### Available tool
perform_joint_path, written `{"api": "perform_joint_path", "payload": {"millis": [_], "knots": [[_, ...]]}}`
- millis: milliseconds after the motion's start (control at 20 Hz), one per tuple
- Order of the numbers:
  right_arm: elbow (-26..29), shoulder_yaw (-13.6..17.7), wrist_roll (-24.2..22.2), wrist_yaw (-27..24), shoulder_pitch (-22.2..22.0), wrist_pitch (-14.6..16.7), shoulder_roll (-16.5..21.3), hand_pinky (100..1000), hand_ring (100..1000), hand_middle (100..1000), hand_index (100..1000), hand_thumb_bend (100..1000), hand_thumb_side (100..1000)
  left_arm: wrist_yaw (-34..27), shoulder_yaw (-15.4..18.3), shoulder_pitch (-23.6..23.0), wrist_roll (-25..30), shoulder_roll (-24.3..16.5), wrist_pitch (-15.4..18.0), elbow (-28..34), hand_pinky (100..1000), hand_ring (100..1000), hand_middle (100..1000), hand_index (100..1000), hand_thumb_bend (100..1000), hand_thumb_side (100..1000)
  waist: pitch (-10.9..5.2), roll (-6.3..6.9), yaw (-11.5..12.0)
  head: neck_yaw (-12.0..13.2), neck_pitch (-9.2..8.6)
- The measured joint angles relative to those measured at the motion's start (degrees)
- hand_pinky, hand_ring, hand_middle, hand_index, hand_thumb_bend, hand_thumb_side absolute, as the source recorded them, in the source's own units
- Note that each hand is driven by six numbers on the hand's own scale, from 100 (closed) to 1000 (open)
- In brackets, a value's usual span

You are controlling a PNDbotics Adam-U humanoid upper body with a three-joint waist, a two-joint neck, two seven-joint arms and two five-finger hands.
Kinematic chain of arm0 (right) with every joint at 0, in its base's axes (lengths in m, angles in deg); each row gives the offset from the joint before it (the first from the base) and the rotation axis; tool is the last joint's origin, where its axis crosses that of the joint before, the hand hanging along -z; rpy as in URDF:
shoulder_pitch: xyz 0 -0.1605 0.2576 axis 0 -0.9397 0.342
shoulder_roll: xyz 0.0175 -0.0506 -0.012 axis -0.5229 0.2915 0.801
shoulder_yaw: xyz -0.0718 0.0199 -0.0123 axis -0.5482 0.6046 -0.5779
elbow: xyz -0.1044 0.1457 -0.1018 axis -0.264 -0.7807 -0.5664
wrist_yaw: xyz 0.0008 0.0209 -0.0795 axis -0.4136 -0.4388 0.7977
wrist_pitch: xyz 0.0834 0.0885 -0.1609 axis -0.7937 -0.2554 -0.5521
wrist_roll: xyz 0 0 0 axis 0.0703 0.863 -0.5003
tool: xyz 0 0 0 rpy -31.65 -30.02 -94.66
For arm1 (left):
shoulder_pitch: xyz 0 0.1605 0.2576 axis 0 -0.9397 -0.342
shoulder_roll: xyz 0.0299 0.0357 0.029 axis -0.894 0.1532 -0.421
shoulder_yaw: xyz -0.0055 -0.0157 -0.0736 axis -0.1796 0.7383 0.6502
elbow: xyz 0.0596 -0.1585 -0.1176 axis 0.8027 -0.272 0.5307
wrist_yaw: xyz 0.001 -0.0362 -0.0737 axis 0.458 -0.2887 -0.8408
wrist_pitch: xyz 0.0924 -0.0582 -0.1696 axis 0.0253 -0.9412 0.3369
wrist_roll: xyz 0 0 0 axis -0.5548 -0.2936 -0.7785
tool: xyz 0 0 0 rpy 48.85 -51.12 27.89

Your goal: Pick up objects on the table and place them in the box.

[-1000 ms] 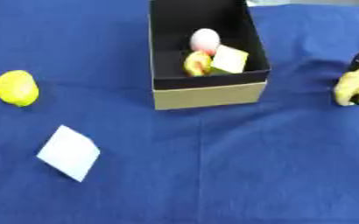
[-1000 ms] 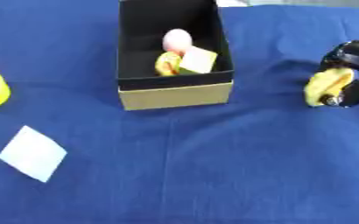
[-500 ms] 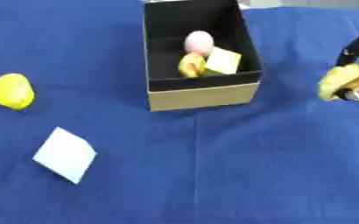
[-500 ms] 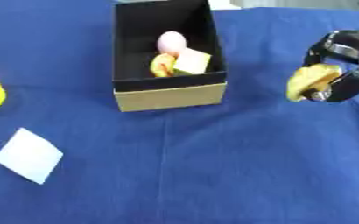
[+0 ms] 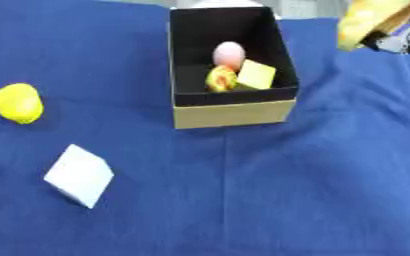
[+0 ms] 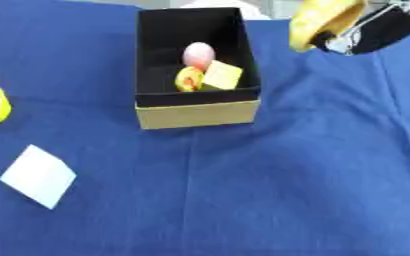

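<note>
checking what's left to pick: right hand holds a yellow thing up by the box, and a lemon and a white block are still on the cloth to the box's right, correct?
Not quite: the lemon and white block lie to the left of the box, as the left eye view shows. The right hand does hold the yellow thing up by the box.

One box (image 5: 230,112), three items inside, two on the cloth.

An open cardboard box (image 5: 230,113), black inside, sits upper centre holding a pink egg (image 5: 229,53), a yellow block (image 5: 256,75) and a yellow-red ball (image 5: 220,79). A lemon (image 5: 18,103) lies left; a white block (image 5: 78,175) lower left; a yellow object (image 6: 322,21) is aloft upper right.
</note>
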Motion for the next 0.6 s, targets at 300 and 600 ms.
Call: {"api": "perform_joint_path", "payload": {"millis": [300,600], "knots": [[-4.9,-3.9,-1.2,2.4,8.0,-1.0,-6.1,811,727,536,694,381,100,-0.3,-0.3,0.5,0.4,-0.5,0.0,0.0,736,577,533,773,297,533,0.02,-1.3,2.1,-1.6,-0.05],[-12.5,-7.8,-2.3,5.4,15.0,-0.8,-12.5,808,736,545,702,379,100,-0.5,-0.3,1.5,0.6,-0.5,0.1,0.0,736,577,532,773,300,532,0.81,-1.9,3.0,-2.1,-0.6]]}}
